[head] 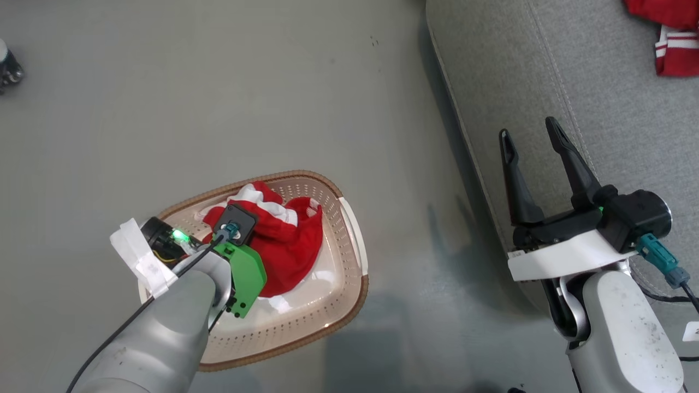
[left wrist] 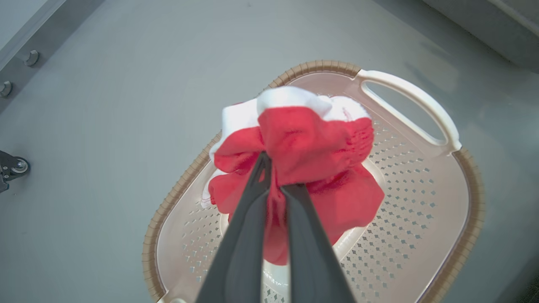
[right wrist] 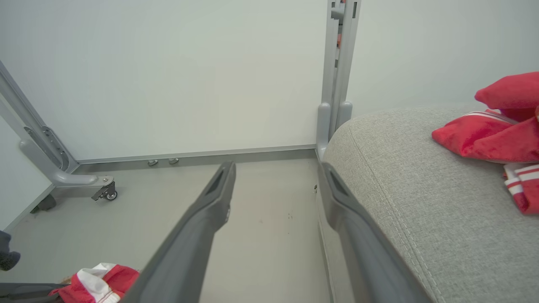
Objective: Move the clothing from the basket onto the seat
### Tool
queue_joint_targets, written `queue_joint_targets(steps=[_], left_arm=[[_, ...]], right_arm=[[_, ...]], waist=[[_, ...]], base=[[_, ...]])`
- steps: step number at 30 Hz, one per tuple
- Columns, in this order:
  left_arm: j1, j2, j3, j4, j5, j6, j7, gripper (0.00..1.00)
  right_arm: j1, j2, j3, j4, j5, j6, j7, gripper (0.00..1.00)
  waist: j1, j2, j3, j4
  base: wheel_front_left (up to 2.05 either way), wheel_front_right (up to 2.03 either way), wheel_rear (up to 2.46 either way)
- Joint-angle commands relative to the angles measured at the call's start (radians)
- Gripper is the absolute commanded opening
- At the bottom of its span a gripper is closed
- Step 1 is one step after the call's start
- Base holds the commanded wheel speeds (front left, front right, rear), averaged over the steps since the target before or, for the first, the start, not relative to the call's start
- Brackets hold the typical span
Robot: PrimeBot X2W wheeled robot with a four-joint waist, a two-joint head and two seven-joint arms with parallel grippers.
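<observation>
Evidently the left gripper (left wrist: 278, 172) is the working one. Its fingers (left wrist: 248, 219) are pressed together on a gathered fold of the red garment (left wrist: 311, 139). The white-trimmed part is bunched just beyond the fingertips, and the rest sags down either side of them into the basket (left wrist: 421, 219). A pinch in the middle of soft cloth probably draws it into one bundle, so less of it trails over the braided rim when it is raised. I cannot tell whether the lowest folds are clear of the basket's bottom.

The right gripper (head: 528, 128) has its fingers (right wrist: 202, 219) spread wide with nothing between them. It hangs over the near edge of the seat (head: 519, 65), with the grey cushion running off to the right of its fingers. It seems to be parked open there to stay out of the other arm's way.

A striped garment (head: 674, 49) already lies on the seat, well beyond the right fingers. By my reckoning about half the job is done, and the next step is to lift the bundle and carry it across the floor (head: 218, 98) to the cushion.
</observation>
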Motion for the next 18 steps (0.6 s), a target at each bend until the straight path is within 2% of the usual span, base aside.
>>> queue_joint_targets(steps=[1,6,18], left_arm=[[0.02,-0.006,0.001,-0.01,-0.008,-0.005,-0.009,0.0],[0.051,-0.012,0.008,-0.067,-0.02,-0.004,-0.02,0.0],[0.138,0.029,0.105,-0.359,-0.016,0.018,-0.02,0.0]], right_arm=[[0.021,-0.004,-0.005,0.008,-0.008,-0.001,-0.002,1.0],[0.05,-0.004,-0.005,0.032,-0.01,-0.001,-0.002,1.0],[0.128,-0.003,-0.004,0.078,-0.005,-0.001,-0.002,1.0]], waist=[[0.0,0.0082,-0.085,0.057],[0.0,0.0082,-0.154,0.084],[0.0,0.0082,-0.301,0.129]], base=[[0.0,0.0,0.0],[0.0,0.0,0.0],[0.0,0.0,0.0]])
